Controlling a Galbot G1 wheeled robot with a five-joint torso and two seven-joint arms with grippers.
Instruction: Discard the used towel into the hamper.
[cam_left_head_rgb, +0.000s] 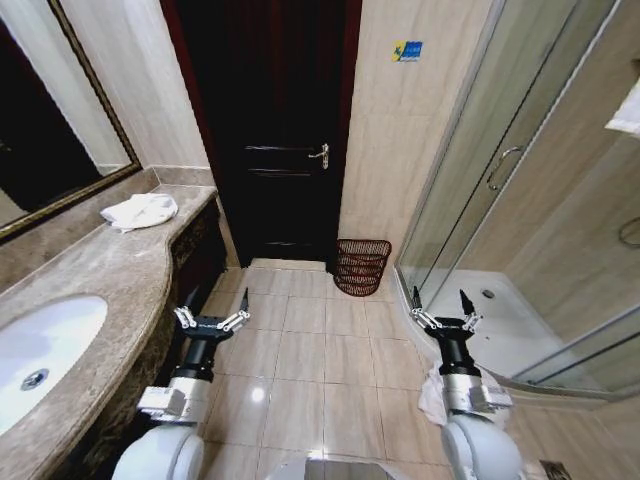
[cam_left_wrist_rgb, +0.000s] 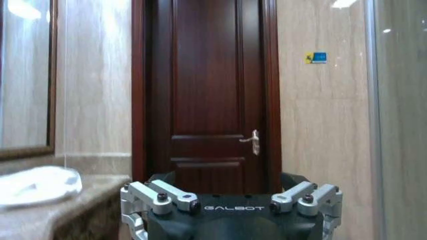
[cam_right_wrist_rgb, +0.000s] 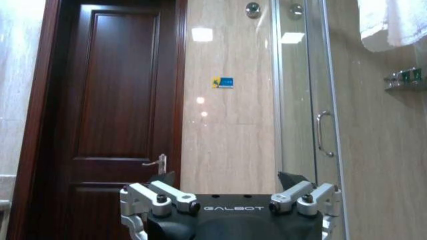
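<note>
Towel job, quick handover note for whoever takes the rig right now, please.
Left gripper: open, empty, held low beside the vanity counter.
Right gripper: open, empty, held low near the shower enclosure.
Towel: crumpled on the counter's far end, untouched.
Hamper: on the floor by the door, against the wall.
Done: nothing.
Left: pick up the towel, drop it in the hamper.

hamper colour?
Dark reddish-brown openwork hamper, standing on the floor beside the door; clearest in the head view.
</note>
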